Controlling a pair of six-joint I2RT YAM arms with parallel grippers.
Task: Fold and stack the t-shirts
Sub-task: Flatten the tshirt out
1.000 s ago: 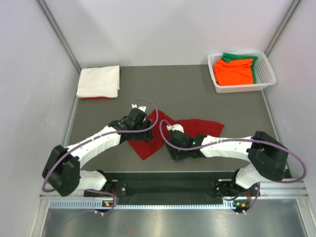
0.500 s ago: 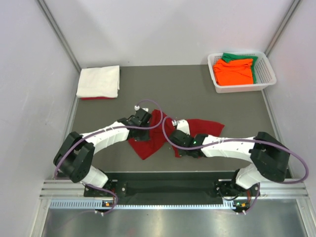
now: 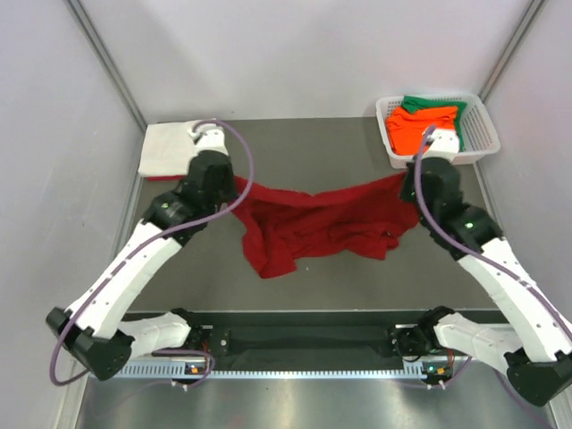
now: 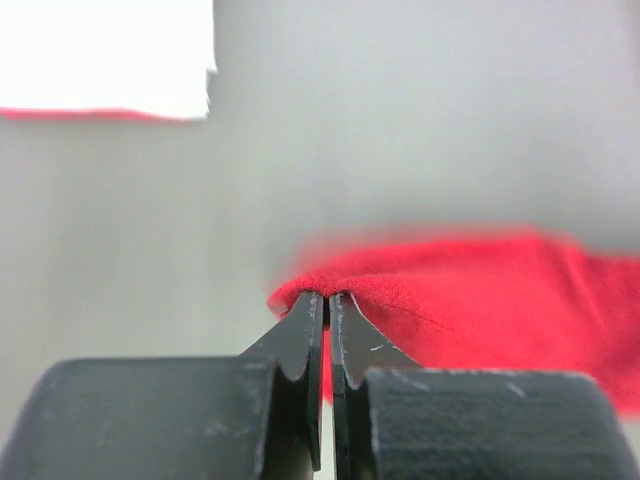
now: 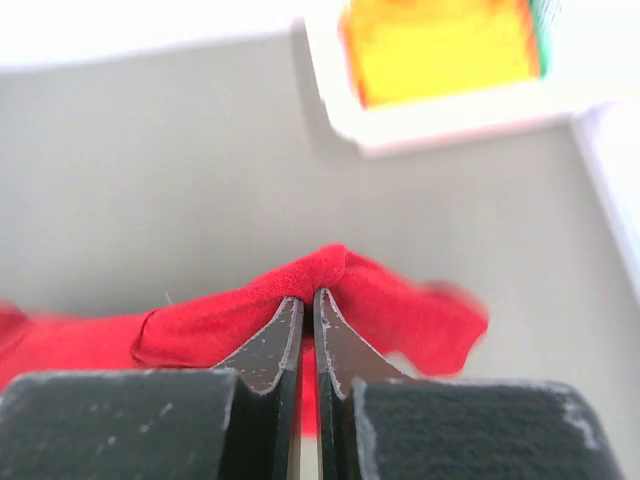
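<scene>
A dark red t-shirt hangs stretched between both arms over the middle of the table, its lower part sagging in folds. My left gripper is shut on its left end, seen up close as red cloth pinched at the gripper. My right gripper is shut on the right end, with cloth bunched over the gripper. A folded white t-shirt lies at the back left over a thin red edge. An orange t-shirt and a green t-shirt lie in the basket.
A white lattice basket stands at the back right corner, close behind my right wrist. Grey walls and metal posts close in the table on three sides. The arm bases sit on a rail at the near edge.
Both grippers shut on the dark red t-shirt near the table's front, then lifted it and drew apart, left arm toward back left, right arm toward back right, spreading the cloth.
</scene>
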